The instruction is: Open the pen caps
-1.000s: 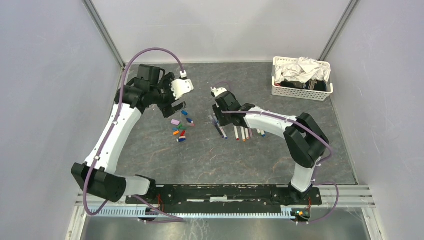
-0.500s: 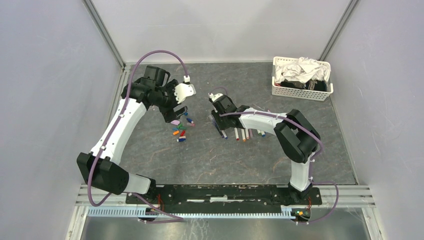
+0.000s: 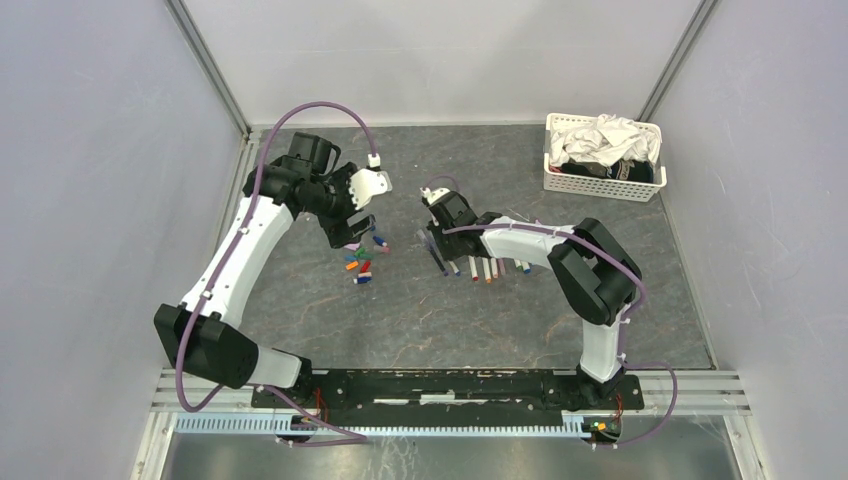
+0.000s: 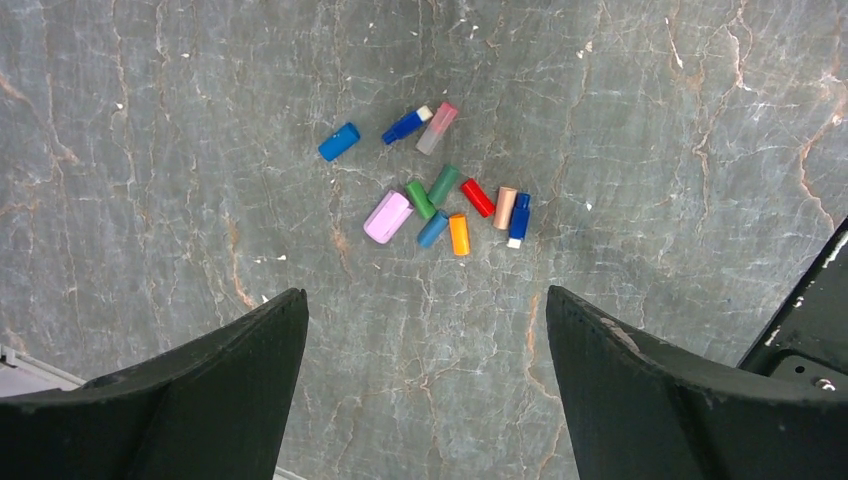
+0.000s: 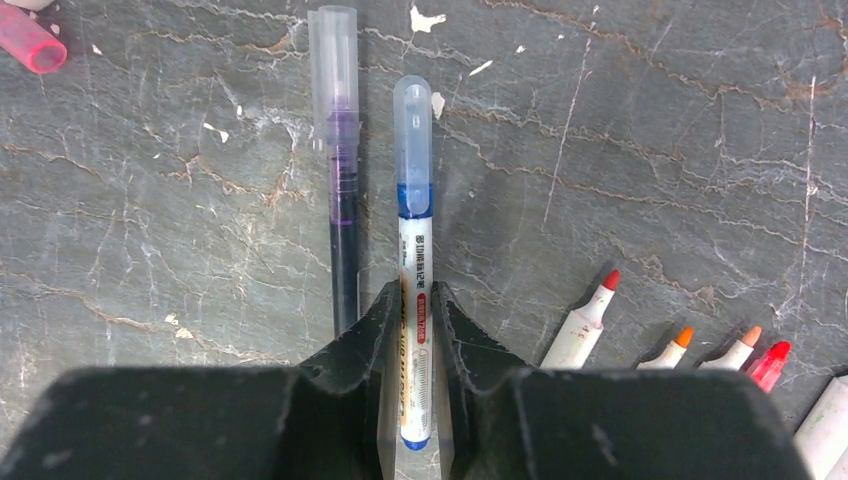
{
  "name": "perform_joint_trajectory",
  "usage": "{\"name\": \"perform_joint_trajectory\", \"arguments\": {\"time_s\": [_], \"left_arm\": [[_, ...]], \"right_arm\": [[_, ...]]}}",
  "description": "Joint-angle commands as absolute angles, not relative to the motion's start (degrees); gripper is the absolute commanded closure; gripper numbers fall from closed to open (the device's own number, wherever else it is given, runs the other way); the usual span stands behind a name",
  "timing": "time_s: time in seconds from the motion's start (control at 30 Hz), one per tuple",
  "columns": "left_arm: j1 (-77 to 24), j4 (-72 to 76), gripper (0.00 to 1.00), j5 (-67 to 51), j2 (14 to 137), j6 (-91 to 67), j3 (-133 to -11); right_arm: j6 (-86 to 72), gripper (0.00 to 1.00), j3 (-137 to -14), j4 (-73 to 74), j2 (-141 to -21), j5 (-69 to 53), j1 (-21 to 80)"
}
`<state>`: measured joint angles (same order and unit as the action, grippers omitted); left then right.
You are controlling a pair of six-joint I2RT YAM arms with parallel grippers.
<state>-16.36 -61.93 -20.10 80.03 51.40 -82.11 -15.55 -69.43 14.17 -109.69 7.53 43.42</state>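
Note:
Several loose pen caps in blue, red, orange, green and lilac lie in a cluster on the grey table; they also show in the top view. My left gripper is open and empty, hovering above and just behind them. My right gripper is shut on the white barrel of a pen that still wears a clear-blue cap. A purple capped pen lies right beside it on the left. Several uncapped pens lie to the right, tips showing.
A white mesh basket of cloth stands at the back right corner. A pink cap lies alone at the far left of the right wrist view. Grey walls close in the table on three sides.
My left gripper has come down a little, towards the cap cluster. My right gripper has shifted a little nearer, onto the row of pens.

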Motion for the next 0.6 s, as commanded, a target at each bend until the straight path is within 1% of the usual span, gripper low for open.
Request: {"name": "perform_joint_trajectory", "arguments": {"time_s": [0.0,0.07,0.1,0.2,0.27,0.4,0.47,0.57], "left_arm": [[-16.4,-63.3,0.07,-22.8,80.5,52.7,-83.4],[-16.5,-63.3,0.07,-23.0,80.6,52.7,-83.2],[-16.5,-63.3,0.07,-23.2,80.7,52.7,-83.1],[-16.6,-63.6,0.05,-24.2,80.8,53.3,-82.3],[-16.6,-64.3,0.01,-25.7,80.8,54.6,-81.3],[-16.9,-65.2,0.00,-28.1,81.1,57.7,-79.5],[-17.1,-65.8,0.00,-29.0,81.8,58.5,-79.7],[-17.2,-66.7,0.00,-31.4,82.4,60.9,-79.8]], "right_arm": [[-14.9,0.79,-68.6,13.0,-110.7,7.6,43.2],[-15.0,0.73,-67.9,12.9,-111.1,7.6,43.2],[-15.2,0.72,-67.4,12.5,-111.2,7.5,43.2],[-16.2,0.72,-64.9,10.8,-111.2,6.0,43.2],[-16.8,0.72,-63.7,10.1,-111.0,4.9,43.0],[-17.5,0.73,-62.4,9.3,-109.1,2.3,41.7],[-17.3,0.78,-62.8,9.5,-107.7,0.5,40.7],[-16.4,0.91,-64.7,10.9,-105.1,-3.3,39.2]]}}
